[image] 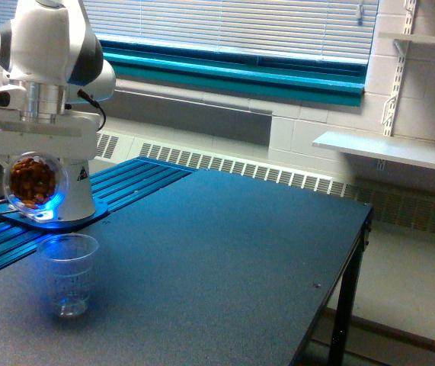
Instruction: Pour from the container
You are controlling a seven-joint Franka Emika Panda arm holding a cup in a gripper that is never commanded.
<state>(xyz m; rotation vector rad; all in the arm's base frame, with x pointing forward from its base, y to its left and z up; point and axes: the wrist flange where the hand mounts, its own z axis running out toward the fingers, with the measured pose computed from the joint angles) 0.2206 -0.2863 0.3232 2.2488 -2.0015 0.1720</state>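
The small clear cup (34,181) hangs in the air above the table (225,252), up and slightly toward the exterior view's left of the taller clear cup (68,274) that stands on the tabletop. It lies on its side with its round face turned toward the camera, and brown nut-like pieces (33,178) fill most of what shows through the wall. None of the pieces are seen outside it. The gripper (36,171) is clamped on the small cup from the side, its wide white body sitting level across the top of the cup; the fingers themselves are hard to make out behind the plastic.

The taller cup stands upright, apart from the small cup, with faint printed marks on its wall and only a little at its bottom that I cannot identify. Blue light falls on its rim and on the table around it. Just behind the taller cup, the robot's white base (68,200) sits on a round plate that glows blue. Beyond the table run a radiator, a teal window sill and closed blinds (240,27)
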